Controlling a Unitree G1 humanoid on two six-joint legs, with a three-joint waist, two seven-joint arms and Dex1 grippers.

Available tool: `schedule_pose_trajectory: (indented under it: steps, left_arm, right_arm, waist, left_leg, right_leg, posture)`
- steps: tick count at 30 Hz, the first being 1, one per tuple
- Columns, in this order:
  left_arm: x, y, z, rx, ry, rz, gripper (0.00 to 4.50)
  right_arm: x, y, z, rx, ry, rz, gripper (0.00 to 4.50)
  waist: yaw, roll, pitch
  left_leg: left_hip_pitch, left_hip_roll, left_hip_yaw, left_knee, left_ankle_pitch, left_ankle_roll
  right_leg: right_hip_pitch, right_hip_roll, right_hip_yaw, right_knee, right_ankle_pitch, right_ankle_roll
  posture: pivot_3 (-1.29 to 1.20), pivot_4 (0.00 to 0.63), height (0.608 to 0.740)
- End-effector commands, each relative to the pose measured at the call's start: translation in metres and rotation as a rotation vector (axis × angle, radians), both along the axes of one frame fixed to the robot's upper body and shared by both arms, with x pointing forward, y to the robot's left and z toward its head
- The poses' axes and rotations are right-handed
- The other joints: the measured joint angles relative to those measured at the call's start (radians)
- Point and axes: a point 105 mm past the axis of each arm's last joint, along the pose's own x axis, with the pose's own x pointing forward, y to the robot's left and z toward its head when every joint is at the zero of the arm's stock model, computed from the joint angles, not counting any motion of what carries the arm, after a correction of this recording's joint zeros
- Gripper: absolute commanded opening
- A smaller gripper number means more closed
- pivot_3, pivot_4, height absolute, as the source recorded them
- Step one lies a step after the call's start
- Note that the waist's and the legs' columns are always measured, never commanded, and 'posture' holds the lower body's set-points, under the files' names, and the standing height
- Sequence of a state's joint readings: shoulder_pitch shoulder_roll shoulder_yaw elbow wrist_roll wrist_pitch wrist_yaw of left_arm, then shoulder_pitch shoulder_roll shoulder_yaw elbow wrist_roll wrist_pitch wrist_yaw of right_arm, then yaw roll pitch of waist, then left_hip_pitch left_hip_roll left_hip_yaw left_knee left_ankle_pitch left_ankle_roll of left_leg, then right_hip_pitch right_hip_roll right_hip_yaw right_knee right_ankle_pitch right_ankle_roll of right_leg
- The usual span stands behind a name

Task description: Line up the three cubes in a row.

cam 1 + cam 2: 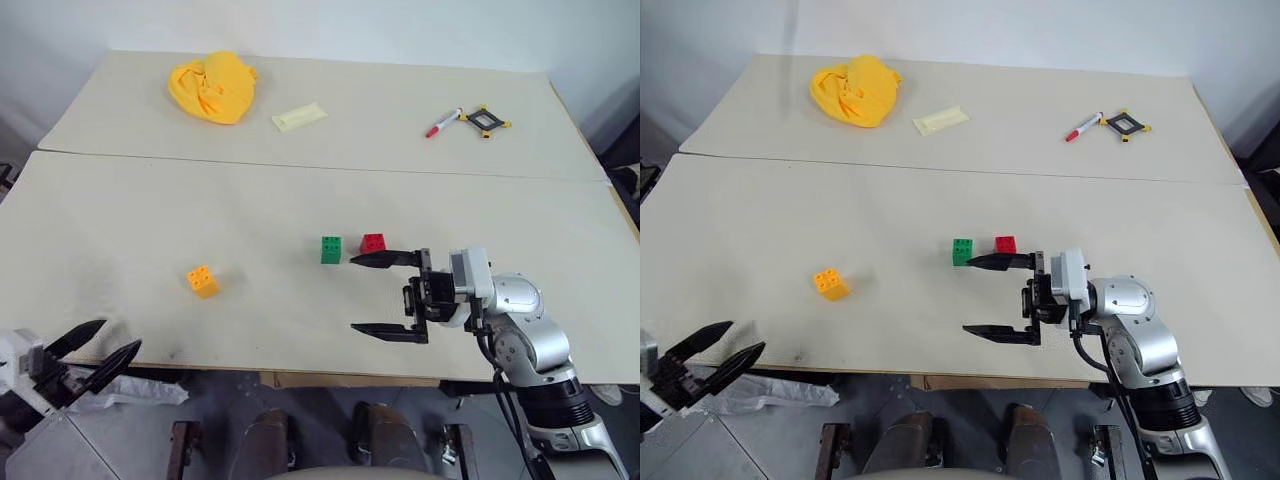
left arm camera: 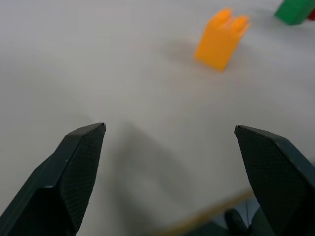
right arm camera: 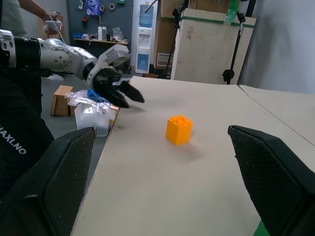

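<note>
The green cube (image 1: 330, 249) and the red cube (image 1: 373, 242) sit near the middle of the counter (image 1: 150, 220), just beside each other with a small gap, the red one at 3 o'clock from the green one. They already look like the start of a row. The orange cube (image 1: 203, 281) sits alone, well apart from them, at about 8 o'clock from the green cube. It is the one that is out of line, so I think it needs to go next to the other two.

The right claw (image 1: 367, 293) hangs over the counter just at 5 o'clock from the red and green cubes. It lies on its side and points across toward the orange cube. Its two fingers are wide apart and nothing is between them (one finger tip is very near the red cube, but I cannot tell if it touches).

The left claw (image 1: 105, 345) is low at the near edge of the counter, at 7 o'clock from the orange cube. Its fingers are wide apart too, and empty. It points at the orange cube, which makes it look ready to go for it.

At the far side lie a yellow cloth (image 1: 213, 86), a pale flat piece (image 1: 298, 117) and a red pen (image 1: 443, 123), all far from the cubes.
</note>
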State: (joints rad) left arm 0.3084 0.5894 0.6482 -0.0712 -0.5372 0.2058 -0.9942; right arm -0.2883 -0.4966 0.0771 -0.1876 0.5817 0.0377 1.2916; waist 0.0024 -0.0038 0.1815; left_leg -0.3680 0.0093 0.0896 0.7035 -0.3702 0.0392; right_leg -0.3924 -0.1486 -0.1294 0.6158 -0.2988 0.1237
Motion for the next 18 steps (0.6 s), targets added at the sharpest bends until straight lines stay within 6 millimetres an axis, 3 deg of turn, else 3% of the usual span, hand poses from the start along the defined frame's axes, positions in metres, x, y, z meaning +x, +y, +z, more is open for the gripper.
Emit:
schedule_pose_trajectory:
  steps: [1, 5, 9, 12, 18]
  left_arm:
    - [0.026, -0.018, 0.012, 0.034, -0.058, -0.080, 4.47]
    - [0.059, -0.030, 0.010, 0.073, -0.036, -0.167, 4.47]
    - [0.065, -0.033, 0.008, 0.091, 0.002, -0.256, 4.47]
    - [0.069, -0.040, 0.014, 0.084, -0.020, -0.325, 3.91]
    - [0.081, -0.055, 0.012, 0.077, -0.024, -0.411, 2.06]
  right_arm:
    - [0.001, -0.009, 0.003, 0.003, -0.023, -0.038, 4.50]
    - [0.002, -0.013, 0.003, -0.005, -0.024, -0.076, 4.50]
    - [0.003, -0.019, 0.006, 0.001, -0.042, -0.135, 4.50]
    - [0.005, -0.025, 0.009, 0.004, -0.052, -0.182, 4.50]
    - [0.003, -0.030, 0.008, -0.002, -0.054, -0.227, 4.50]
  waist:
    - [-0.005, 0.000, 0.000]
    - [-0.005, 0.000, 0.000]
    - [-0.025, 0.000, 0.000]
    - [-0.027, 0.000, 0.000]
    - [-0.024, 0.000, 0.000]
  left_leg:
    - [0.000, 0.000, 0.001, 0.000, 0.000, 0.000]
    - [0.001, 0.000, 0.003, -0.001, 0.000, 0.000]
    - [0.001, -0.001, 0.006, -0.003, 0.000, 0.000]
    - [0.001, 0.000, 0.006, -0.004, 0.000, 0.000]
    - [0.001, -0.001, 0.006, -0.002, 0.000, 0.001]
  right_leg:
    - [0.000, 0.001, -0.001, 0.000, 0.000, 0.000]
    - [-0.001, 0.003, -0.005, 0.002, 0.000, 0.000]
    - [-0.003, 0.004, -0.004, 0.002, 0.000, 0.000]
    - [-0.004, 0.004, -0.006, 0.002, 0.000, 0.000]
    - [-0.003, 0.003, -0.005, 0.002, 0.000, 0.000]
  posture:
    - [0.00, 0.150, 0.740]
    - [0.00, 0.150, 0.740]
    - [0.00, 0.150, 0.740]
    - [0.00, 0.150, 0.740]
    - [0.00, 0.150, 0.740]
